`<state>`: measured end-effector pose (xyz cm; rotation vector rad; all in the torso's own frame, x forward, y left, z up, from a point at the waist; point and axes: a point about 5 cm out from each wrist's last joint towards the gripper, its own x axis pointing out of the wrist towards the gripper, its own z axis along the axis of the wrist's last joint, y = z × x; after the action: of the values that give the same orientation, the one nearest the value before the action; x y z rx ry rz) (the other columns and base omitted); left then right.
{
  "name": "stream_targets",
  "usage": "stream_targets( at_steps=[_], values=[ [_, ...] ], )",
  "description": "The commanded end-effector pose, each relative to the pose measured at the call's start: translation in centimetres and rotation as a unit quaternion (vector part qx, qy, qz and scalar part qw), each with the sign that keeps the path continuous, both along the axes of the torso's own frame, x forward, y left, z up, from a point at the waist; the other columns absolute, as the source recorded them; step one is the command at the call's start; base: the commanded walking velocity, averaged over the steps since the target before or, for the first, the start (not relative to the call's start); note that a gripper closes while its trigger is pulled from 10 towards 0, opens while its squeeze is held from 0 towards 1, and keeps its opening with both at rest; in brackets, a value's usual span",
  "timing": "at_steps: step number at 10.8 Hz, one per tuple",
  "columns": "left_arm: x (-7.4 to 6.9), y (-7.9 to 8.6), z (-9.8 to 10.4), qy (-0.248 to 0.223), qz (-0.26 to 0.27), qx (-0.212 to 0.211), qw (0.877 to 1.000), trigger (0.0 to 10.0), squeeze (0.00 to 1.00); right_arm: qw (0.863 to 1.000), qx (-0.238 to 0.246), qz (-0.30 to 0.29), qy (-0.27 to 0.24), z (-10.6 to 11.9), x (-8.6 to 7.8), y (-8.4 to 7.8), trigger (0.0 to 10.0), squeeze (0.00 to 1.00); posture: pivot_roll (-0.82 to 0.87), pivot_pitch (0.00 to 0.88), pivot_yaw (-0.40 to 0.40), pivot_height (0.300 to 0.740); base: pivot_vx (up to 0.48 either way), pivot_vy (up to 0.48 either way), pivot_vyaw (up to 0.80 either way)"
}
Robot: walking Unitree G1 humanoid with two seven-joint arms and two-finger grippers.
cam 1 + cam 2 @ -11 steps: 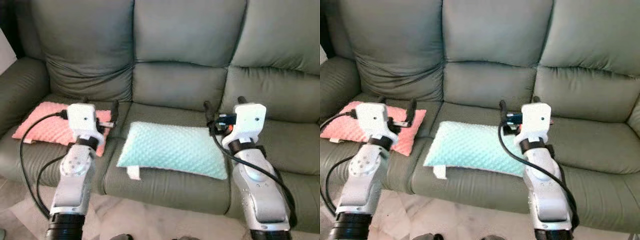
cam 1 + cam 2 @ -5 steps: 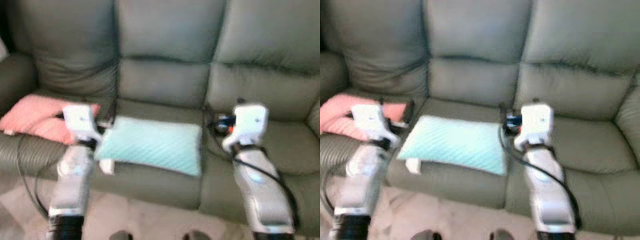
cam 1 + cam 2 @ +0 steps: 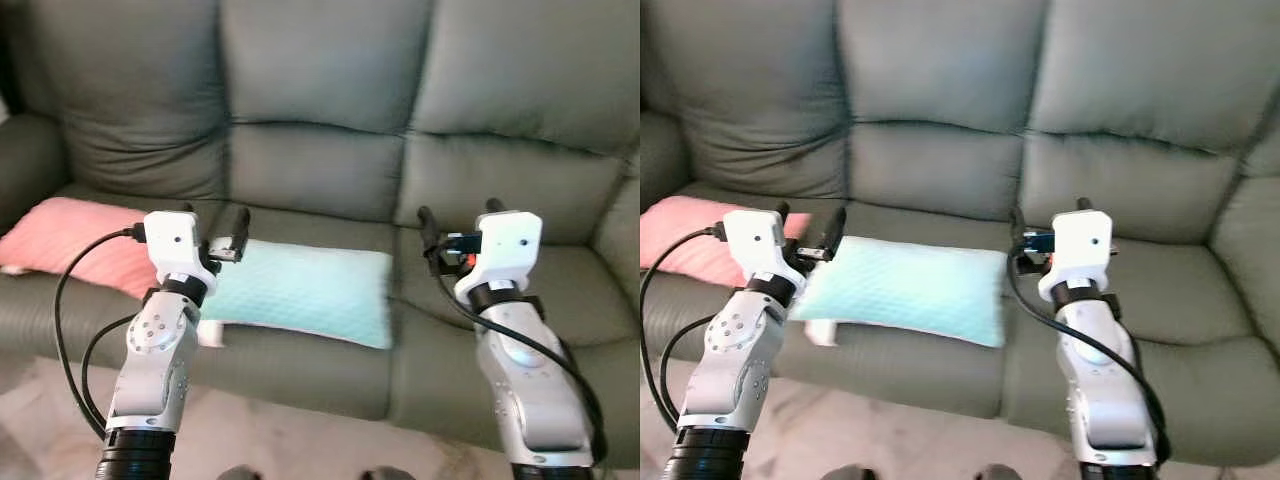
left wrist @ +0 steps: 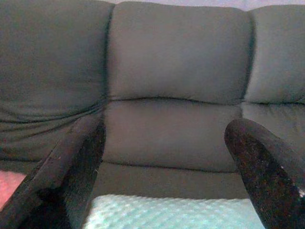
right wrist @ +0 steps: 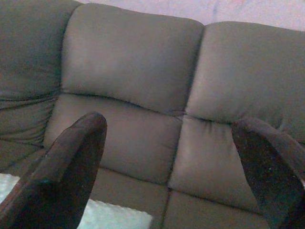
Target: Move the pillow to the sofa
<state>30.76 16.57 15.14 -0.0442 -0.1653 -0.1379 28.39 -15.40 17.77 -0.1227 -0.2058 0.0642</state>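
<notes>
Mint pillow lay on the sofa seat, both claws empty.

Eye views: the soft mint-green dimpled pillow (image 3: pixel 300 293) lay on the grey leather sofa (image 3: pixel 320 120); it looked light and floppy, best pinched at the short ends. Wrist views: left claw (image 4: pixel 164 157) and right claw (image 5: pixel 174 157) were spread.

Home living room: big grey-green leather sofa (image 3: pixel 330 120) with padded back cushions, mint pillow (image 3: pixel 300 293) and pink pillow (image 3: pixel 75 245) on seat, pale marble-look floor (image 3: pixel 290 440)
</notes>
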Motion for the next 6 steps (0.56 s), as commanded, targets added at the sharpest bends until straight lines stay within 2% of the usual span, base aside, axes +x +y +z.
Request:
stream_targets(
  at_steps=[1, 2, 6],
  values=[
    [0.0, 0.4, 0.1, 0.004, -0.003, 0.005, 1.000, 10.0, 0.00, 1.000, 0.004, 0.009, -0.004, 0.4, -0.1, 0.5, 10.0, 0.00, -0.13, 0.176, 0.021, 0.740, 0.000, 0.480, 0.00],
    [0.1, 0.3, -0.1, 0.014, -0.007, 0.006, 1.000, 10.0, 0.00, 1.000, 0.005, 0.008, -0.005, 0.4, -0.1, 0.6, 10.0, 0.00, -0.13, 0.176, 0.023, 0.740, 0.000, 0.480, 0.00],
    [-0.2, -0.9, -0.1, 0.009, -0.050, 0.017, 0.999, 10.0, 0.00, 1.000, 0.006, 0.003, -0.004, 0.2, 0.0, 0.6, 10.0, 0.00, -0.12, 0.176, 0.026, 0.740, 0.000, 0.000, 0.00]
  ],
)
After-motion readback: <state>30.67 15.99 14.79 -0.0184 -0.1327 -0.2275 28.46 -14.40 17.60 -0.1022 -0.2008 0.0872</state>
